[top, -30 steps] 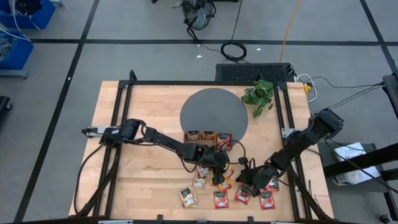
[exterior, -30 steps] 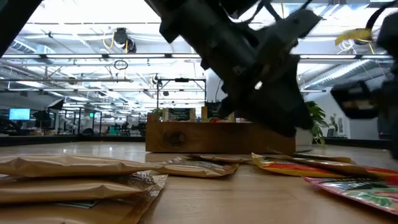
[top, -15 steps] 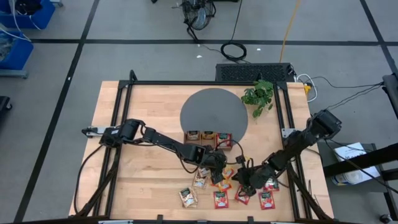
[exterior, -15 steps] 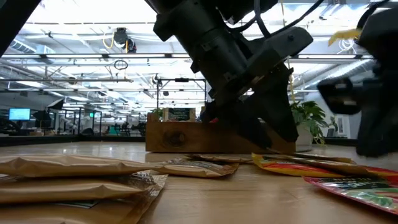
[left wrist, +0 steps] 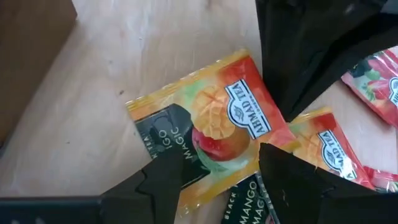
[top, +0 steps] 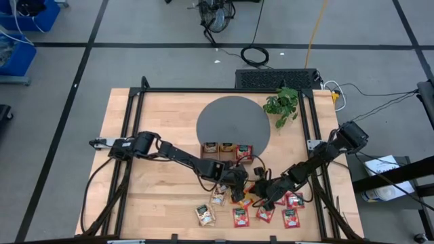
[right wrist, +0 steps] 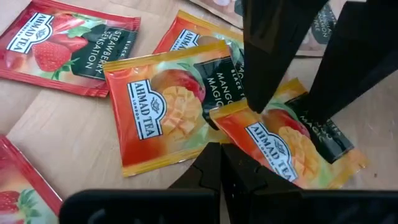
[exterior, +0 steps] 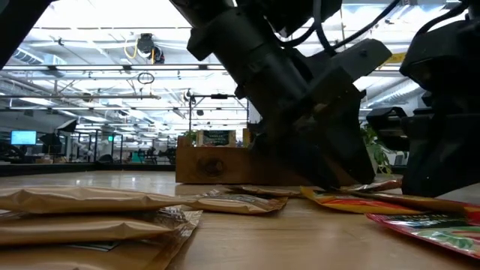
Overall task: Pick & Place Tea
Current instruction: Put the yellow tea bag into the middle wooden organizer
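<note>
You see the wooden tray standing across the table, far back. In front of it a dark arm slopes down to the orange-yellow sachets lying to the tray's right. Beige-green sachets are piled nearest you, left of the tray; a red sachet lies nearer, rightward.

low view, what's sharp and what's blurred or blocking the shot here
Low view: the beige sachets nearest the lens are soft, the wooden tray farther back reads clearer, and the dark arms fill the upper right as near silhouettes against bright ceiling lights. Left wrist view: the mango sachet label is crisp; the left gripper sits dark in front.
</note>
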You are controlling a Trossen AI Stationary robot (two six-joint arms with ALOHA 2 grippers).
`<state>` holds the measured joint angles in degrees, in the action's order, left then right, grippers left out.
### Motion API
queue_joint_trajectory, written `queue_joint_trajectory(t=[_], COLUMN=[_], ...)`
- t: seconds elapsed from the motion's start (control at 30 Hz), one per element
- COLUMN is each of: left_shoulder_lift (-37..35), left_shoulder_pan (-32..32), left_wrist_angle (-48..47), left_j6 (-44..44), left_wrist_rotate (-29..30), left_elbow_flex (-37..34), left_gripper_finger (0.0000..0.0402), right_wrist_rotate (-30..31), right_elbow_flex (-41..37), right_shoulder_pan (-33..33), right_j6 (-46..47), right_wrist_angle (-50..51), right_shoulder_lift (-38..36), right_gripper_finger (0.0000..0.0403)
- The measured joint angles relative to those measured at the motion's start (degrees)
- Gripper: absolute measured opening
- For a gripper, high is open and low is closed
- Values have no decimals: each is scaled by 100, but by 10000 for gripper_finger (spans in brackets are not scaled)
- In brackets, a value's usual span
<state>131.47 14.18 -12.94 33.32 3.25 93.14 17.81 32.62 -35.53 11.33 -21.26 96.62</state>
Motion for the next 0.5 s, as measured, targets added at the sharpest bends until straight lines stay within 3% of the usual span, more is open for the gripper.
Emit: queue_joint_trajectory(t=[0.37, 0.43, 0.5], left_shoulder_lift=[69, 71, 71], left_shoulder_pan=[-45, -61, -66], left_wrist_angle=[32, 27, 28], left_j6=[-11, -17, -19], left_wrist_rotate=[-22, -20, -24], left_elbow_flex=[3, 2, 1], left_gripper_finger=[214, 214, 214], right_wrist_rotate=[-487, -316, 248], right_elbow_flex=[49, 132, 172], right_shoulder_pan=[-453, -611, -720], right_j6=[6, -192, -429], right_wrist_angle=[133, 44, -17], right_shoulder_lift=[-393, -553, -637], right_gripper_finger=[0, 0, 0])
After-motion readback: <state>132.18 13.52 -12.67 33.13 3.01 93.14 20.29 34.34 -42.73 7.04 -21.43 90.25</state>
